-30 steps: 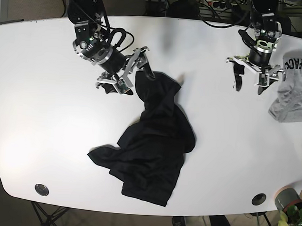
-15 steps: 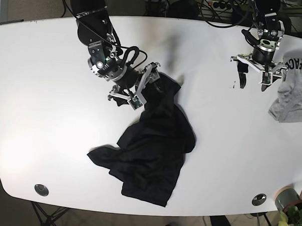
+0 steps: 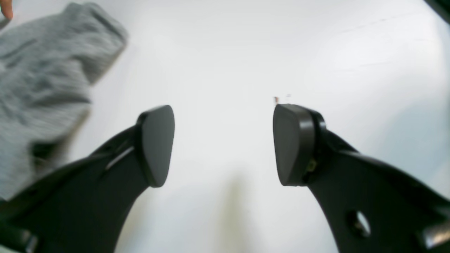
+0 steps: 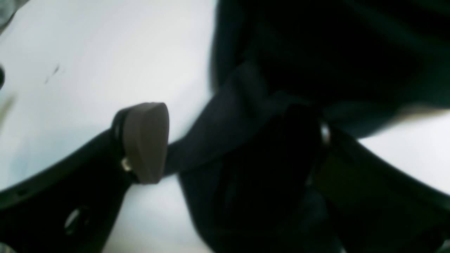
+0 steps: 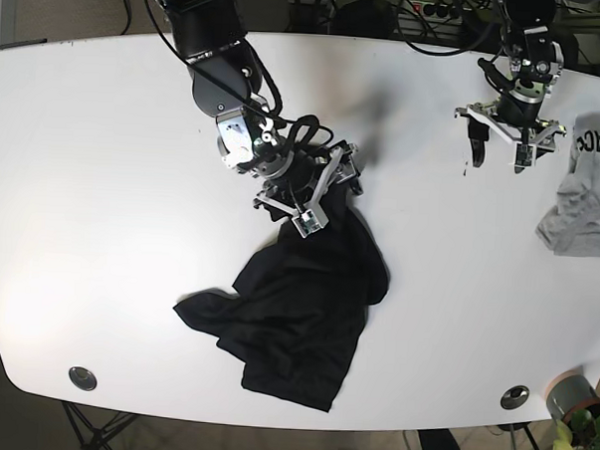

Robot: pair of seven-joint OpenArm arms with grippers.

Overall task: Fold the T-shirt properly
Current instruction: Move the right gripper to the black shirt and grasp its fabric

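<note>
White table (image 5: 102, 206), black T-shirt (image 5: 306, 305) mid-table, right hand (image 5: 311, 191) over its top edge

Black T-shirt (image 5: 306, 305) crumpled, unfolded, lying mid-table, upper end bunched.

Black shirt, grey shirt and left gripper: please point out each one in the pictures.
black shirt (image 5: 301, 310), base view, on the crumpled middle of the cloth
grey shirt (image 5: 583, 202), base view, on its body below the lettering
left gripper (image 3: 224, 144), left wrist view, midway between the open fingertips
</note>
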